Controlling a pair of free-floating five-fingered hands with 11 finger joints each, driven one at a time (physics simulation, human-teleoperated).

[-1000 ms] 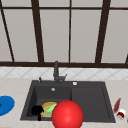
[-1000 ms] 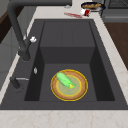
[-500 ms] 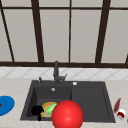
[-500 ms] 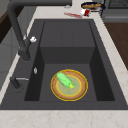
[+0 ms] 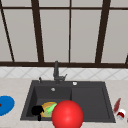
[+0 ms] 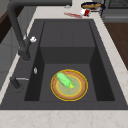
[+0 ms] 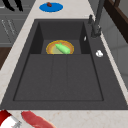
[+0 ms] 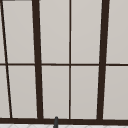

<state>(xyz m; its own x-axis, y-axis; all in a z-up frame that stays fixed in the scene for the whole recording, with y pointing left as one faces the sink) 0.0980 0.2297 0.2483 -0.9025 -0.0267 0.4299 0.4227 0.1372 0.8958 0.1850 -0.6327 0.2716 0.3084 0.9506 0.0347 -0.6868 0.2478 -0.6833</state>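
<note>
The left hand (image 5: 37, 110) is a small black shape at the front left corner of the sink (image 5: 87, 83). From the front it seems to sit right beside the plate (image 5: 46, 111). From the right side, though, the same hand (image 7: 13, 5) hangs out past the front edge of the counter (image 5: 15, 87), so it is not touching the plate. I cannot tell if the hand is loose or closed, and it does not seem to be holding anything.

The plate is round with a yellow rim. It lies flat on the bottom of the deep bowl, which is the left half of the sink. On it lies a long green vegetable (image 6: 64, 80), maybe a cucumber. From the hand, the vegetable is to the right, farther back and lower down. It lies slanted, with one end toward the front left of the bowl and the other toward the back right, so its near end is the one closest to the hand.

A big red ball (image 5: 67, 115) shows at the middle of the sink's front edge, right of the plate. The faucet (image 5: 56, 71) stands at the back edge. A blue plate (image 7: 51, 7) with a small red thing (image 7: 49, 4) on it lies on the counter's left end. A red and white can (image 7: 7, 121) and a long red thing (image 7: 35, 120) lie at the right end.
</note>
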